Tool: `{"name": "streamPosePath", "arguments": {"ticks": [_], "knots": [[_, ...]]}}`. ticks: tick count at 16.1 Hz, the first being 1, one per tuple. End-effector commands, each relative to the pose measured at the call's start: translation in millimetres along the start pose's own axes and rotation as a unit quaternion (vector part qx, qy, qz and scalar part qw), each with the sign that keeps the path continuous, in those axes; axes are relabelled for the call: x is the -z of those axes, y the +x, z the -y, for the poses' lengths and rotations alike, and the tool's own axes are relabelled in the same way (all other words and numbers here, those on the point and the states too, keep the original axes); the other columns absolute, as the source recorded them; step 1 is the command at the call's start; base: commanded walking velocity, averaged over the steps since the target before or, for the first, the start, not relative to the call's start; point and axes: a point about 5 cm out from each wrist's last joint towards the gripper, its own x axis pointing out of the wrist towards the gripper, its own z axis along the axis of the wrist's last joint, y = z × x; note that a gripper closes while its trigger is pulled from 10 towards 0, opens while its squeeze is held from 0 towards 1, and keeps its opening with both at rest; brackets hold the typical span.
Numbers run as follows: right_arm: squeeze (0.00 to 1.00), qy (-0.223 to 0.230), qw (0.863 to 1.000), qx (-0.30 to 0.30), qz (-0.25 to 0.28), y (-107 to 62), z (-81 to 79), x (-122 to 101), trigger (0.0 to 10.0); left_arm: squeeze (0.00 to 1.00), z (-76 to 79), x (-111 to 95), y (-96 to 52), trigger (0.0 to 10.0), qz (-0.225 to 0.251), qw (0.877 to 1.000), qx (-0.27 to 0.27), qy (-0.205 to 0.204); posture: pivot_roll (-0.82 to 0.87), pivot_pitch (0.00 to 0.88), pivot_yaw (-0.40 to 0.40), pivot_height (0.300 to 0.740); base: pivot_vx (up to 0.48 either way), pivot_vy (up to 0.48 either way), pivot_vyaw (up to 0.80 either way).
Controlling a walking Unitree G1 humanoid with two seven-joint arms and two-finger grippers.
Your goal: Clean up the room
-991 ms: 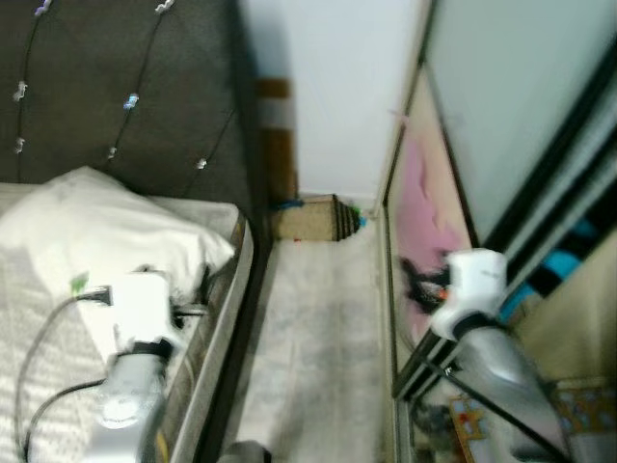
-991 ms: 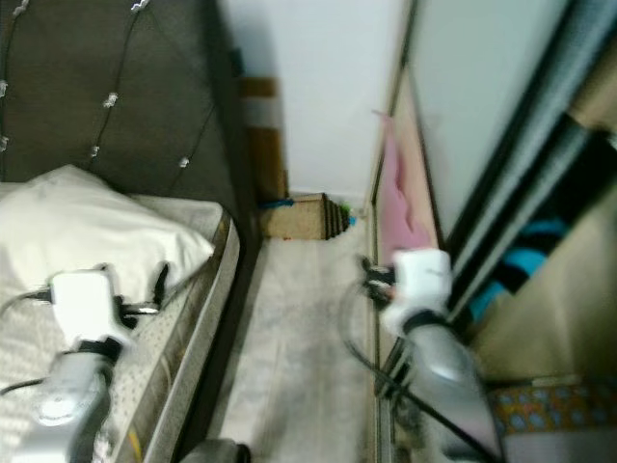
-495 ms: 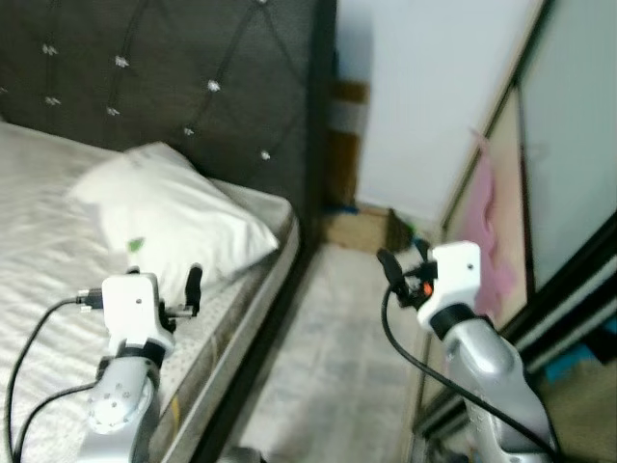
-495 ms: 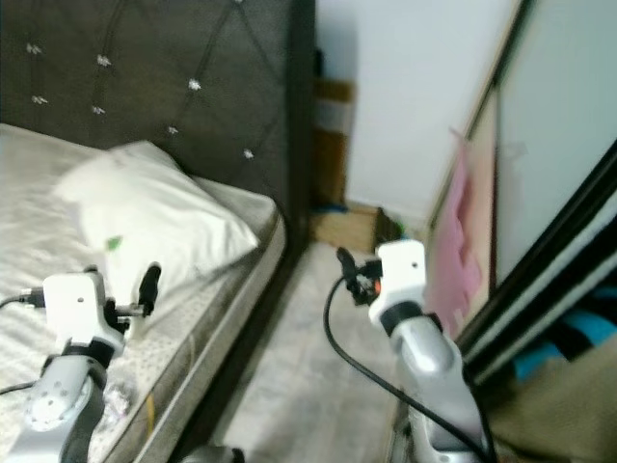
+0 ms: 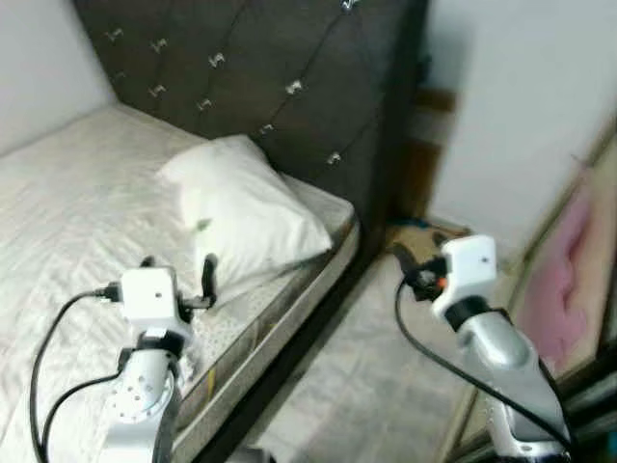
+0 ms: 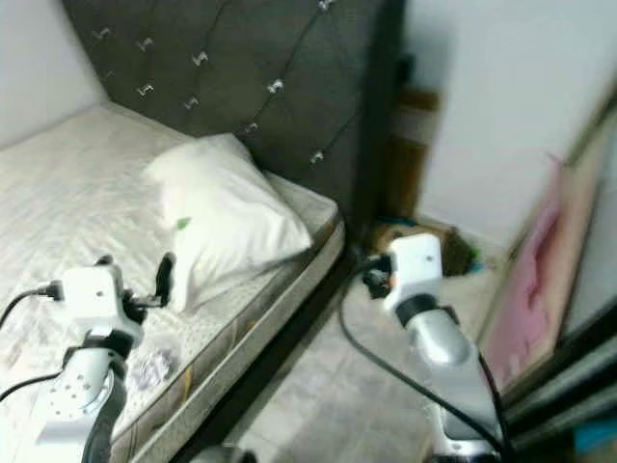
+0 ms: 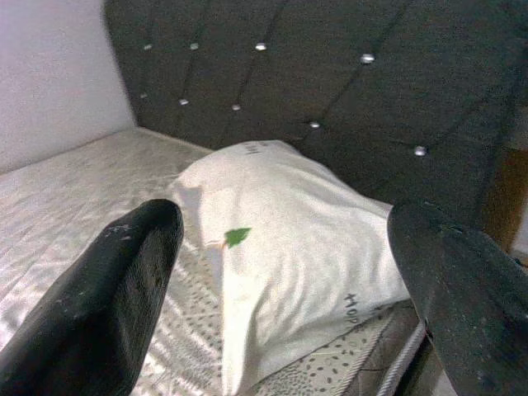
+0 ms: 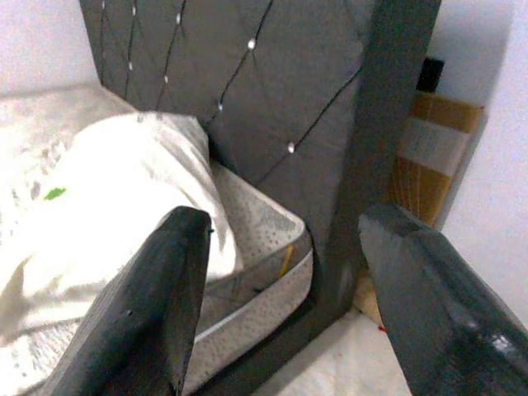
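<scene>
Bedroom walls in plain white meet a dark grey button-tufted headboard (image 5: 280, 68) that runs across the head-camera views from 10 o'clock to 2 o'clock. Below it lies a pale patterned mattress (image 5: 67, 203) on a dark bed frame, its near edge slanting from 3 o'clock down to 7 o'clock. On the mattress, close to the headboard, rests a white rectangular pillow (image 5: 246, 207); its long axis runs from about 11 o'clock to 4 o'clock, roughly parallel with the headboard, one corner pointing toward the bed's side edge, and a small green mark (image 7: 237, 237) sits on its face. At 1 o'clock, in the corner past the headboard, stands a brown cardboard box (image 8: 433, 144) against the wall, and at 3 o'clock a pink cloth (image 5: 569, 280) hangs beside a wardrobe frame. Pale grey floor (image 5: 386, 386) fills the gap between bed and wardrobe. Left gripper (image 7: 289, 272) hovers over the mattress edge at 7 o'clock with its black fingers spread wide, aimed at the pillow and holding nothing. Right gripper (image 8: 285, 289) hangs above the floor at 4 o'clock, fingers likewise parted and empty, facing the bed's corner.
</scene>
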Motion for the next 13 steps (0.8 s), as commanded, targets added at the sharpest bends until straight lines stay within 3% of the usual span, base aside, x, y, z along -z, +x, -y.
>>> {"name": "streamPosePath", "arguments": {"ticks": [1, 3, 4, 5, 8, 9, 10, 11, 13], "knots": [[0.0, 0.003, 1.0, -0.009, 0.013, 5.6, -6.4, -5.0, 10.0, 0.0, -7.0, 1.6, 0.0, 10.0, -0.006, 1.0, -0.01, 0.008, -0.02, 0.0, -0.005, 0.74, 0.0, 0.0, 0.8], [0.05, 0.003, 1.0, -0.013, 0.014, 4.6, -7.5, -3.9, 10.0, 0.0, -5.6, 1.2, -0.9, 10.0, -0.002, 1.0, -0.005, -0.015, -0.02, 0.0, -0.008, 0.74, 0.0, 0.0, 0.8], [0.51, 0.005, 1.0, -0.014, 0.015, 4.3, -7.8, -3.9, 10.0, 0.47, -4.3, 0.3, -1.4, 10.0, 0.003, 0.999, 0.005, -0.033, -0.02, 0.0, -0.008, 0.74, 0.0, 0.0, 0.8], [1.0, 0.006, 1.0, -0.014, 0.016, 4.1, -7.9, -3.9, 10.0, 1.0, -4.3, -0.2, -1.8, 10.0, 0.003, 0.999, 0.005, -0.035, -0.02, 0.0, -0.006, 0.74, 0.0, 0.0, 0.79], [1.0, 0.005, 1.0, -0.007, 0.014, 3.9, -7.2, -2.2, 10.0, 1.0, -6.8, 1.3, -1.3, 10.0, -0.008, 1.0, -0.011, -0.012, -0.02, 0.0, -0.003, 0.74, 0.0, 0.0, 0.79], [1.0, 0.002, 1.0, -0.008, 0.015, 4.0, -7.9, -2.5, 10.0, 0.02, -5.5, 0.9, -0.5, 10.0, -0.006, 1.0, 0.003, -0.013, -0.02, 0.0, -0.001, 0.74, 0.0, 0.0, 0.79], [1.0, -0.001, 1.0, -0.01, 0.015, 4.1, -8.4, -2.6, 10.0, 0.0, -3.9, 0.2, -0.2, 10.0, -0.004, 1.0, 0.012, -0.016, -0.02, 0.0, -0.001, 0.74, 0.0, 0.0, 0.79], [0.86, -0.003, 1.0, -0.012, 0.016, 4.2, -8.8, -2.6, 10.0, 0.0, -2.9, 0.0, -0.2, 10.0, -0.004, 1.0, 0.014, -0.018, -0.02, 0.0, -0.001, 0.74, 0.0, 0.0, 0.79], [0.69, -0.002, 1.0, -0.014, 0.015, 4.2, -9.3, -2.6, 10.0, 0.0, -2.7, -0.4, -0.3, 10.0, -0.005, 1.0, 0.014, -0.018, -0.03, 0.0, -0.002, 0.74, 0.0, 0.0, 0.79]]}}
